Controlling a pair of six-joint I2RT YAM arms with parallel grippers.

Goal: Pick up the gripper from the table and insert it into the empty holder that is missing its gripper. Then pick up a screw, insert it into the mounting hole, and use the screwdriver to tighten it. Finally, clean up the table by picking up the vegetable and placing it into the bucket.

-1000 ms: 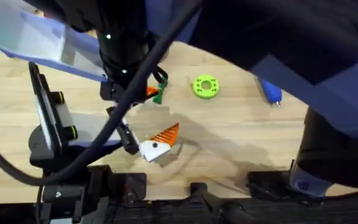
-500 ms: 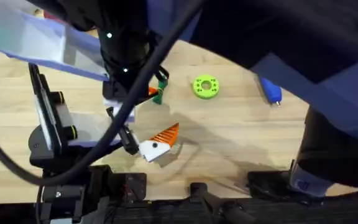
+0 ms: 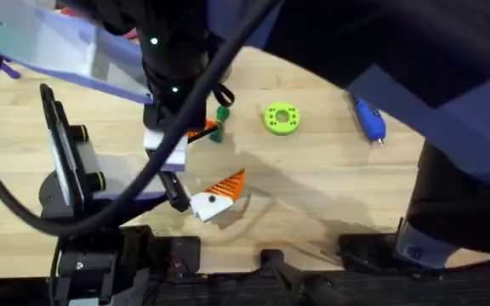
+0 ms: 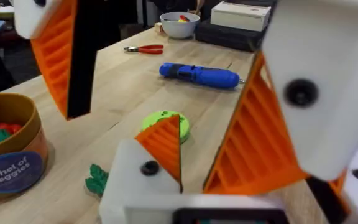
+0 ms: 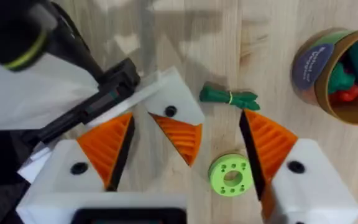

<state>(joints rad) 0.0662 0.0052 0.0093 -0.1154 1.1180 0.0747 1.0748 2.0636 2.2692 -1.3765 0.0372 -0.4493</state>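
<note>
The orange gripper wedge point(image 5: 180, 135) sits on the white finger of my left gripper, which the left arm carries near the table's front. A dark hole point(image 4: 149, 167) shows in that finger. The screw is out of view. My left gripper point(image 4: 166, 99) is open low at the left, beside the dark green vegetable point(image 3: 220, 126). My right gripper point(image 5: 188, 168) is open high above the left one, with nothing in it. The blue screwdriver point(image 3: 368, 120) lies at the far right. The orange-brown bucket point(image 5: 328, 93) stands beyond the vegetable point(image 5: 229, 96) and holds toy vegetables.
A bright green disc with holes point(image 3: 281, 118) lies between the vegetable and the screwdriver. Red-handled pliers point(image 4: 143, 48) and a white bowl point(image 4: 179, 25) lie at the table's far end. The right arm hangs large and dark under the overhead camera.
The right arm has shifted slightly, and more of its white gripper now shows. The left gripper, disc and screwdriver have not moved.
</note>
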